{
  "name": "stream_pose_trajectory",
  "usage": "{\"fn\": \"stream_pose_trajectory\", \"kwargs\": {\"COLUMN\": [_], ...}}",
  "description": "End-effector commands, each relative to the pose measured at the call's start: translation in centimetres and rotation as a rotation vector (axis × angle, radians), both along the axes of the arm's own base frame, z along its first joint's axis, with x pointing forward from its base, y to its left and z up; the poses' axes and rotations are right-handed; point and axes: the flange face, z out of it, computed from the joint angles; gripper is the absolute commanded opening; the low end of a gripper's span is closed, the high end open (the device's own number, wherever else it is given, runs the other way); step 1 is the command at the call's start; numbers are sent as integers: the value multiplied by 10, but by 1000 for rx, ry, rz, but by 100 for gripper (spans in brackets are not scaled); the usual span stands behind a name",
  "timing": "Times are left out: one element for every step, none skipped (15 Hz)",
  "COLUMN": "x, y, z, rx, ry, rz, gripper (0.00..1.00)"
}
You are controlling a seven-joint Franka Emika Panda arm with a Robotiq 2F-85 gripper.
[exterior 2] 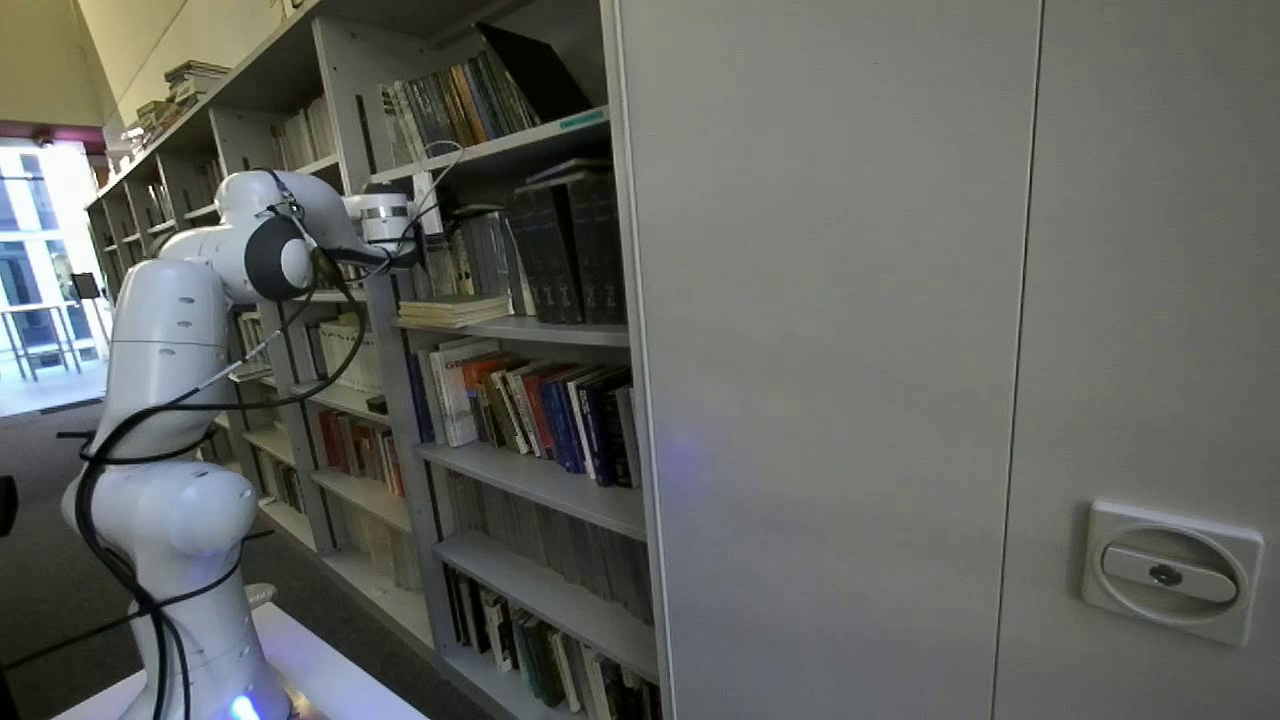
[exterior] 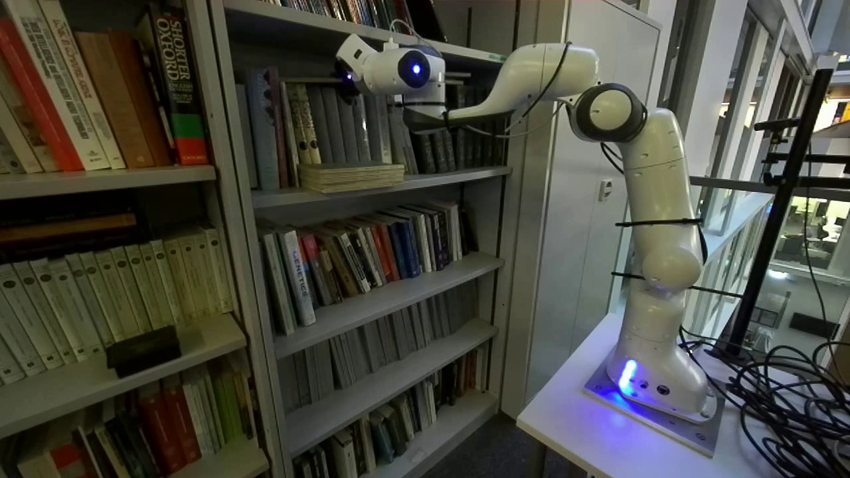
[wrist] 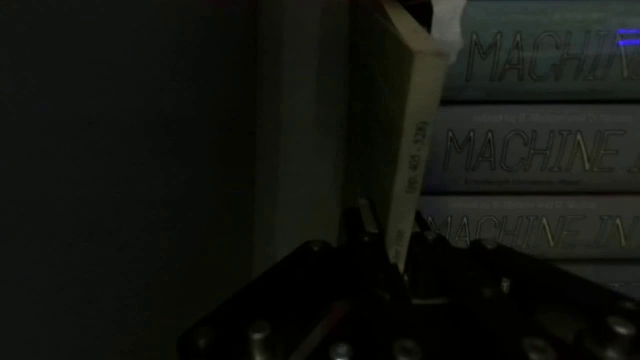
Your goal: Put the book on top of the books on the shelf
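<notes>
At the far left of an exterior view, a bookcase [exterior: 106,179] carries red, brown and cream volumes [exterior: 85,93] on an upper board, with a black object [exterior: 143,350] lying lower down; next comes a grey metal bookcase, whose shelf [exterior: 458,176] bears a row of upright books [exterior: 332,123], mostly grey, and a flat stack of pale volumes [exterior: 352,178] before them; the gripper [wrist: 395,225] is at the upper part of that row — the dim wrist view shows its jaws drawn in narrow, one on each side of a thin book [wrist: 420,115], gripped near one end of its pale spine; this book lies along the upper ends of grey spines lettered MACHINE; whether it rests on them cannot be told; further right, the white arm [exterior: 551,70] extends past a pale cabinet [exterior: 571,245] — its base on a white table [exterior: 564,418], beside tangled black cables [exterior: 790,398] and a black post [exterior: 773,219].
</notes>
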Motion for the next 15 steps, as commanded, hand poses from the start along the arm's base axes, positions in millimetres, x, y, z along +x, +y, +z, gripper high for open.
{"fn": "stream_pose_trajectory", "kwargs": {"x": [-27,-30,-33,-35,-37,-40,-41,-43,-44,-45,-47,-48,-49,-50,-50], "y": [-1,-1,-1,-1,-1,0,-1,-1,-1,-1,-1,-1,-1,-1,-1], "z": [5,4,4,5,5,6,7,8,8,9,9,9,9,9,9], "rx": [-5,-6,-9,-12,-14,-16,-17,-19,-21,-22,-22,-24,-24,-26,-26], "ry": [5,4,6,6,6,5,2,2,2,2,1,1,0,1,1], "rz": [3,3,3,4,4,5,4,3,4,4,4,4,3,3,3], "gripper": [36,26,19,51,51,56,52,23,27,60,63,64,54,47,46]}}
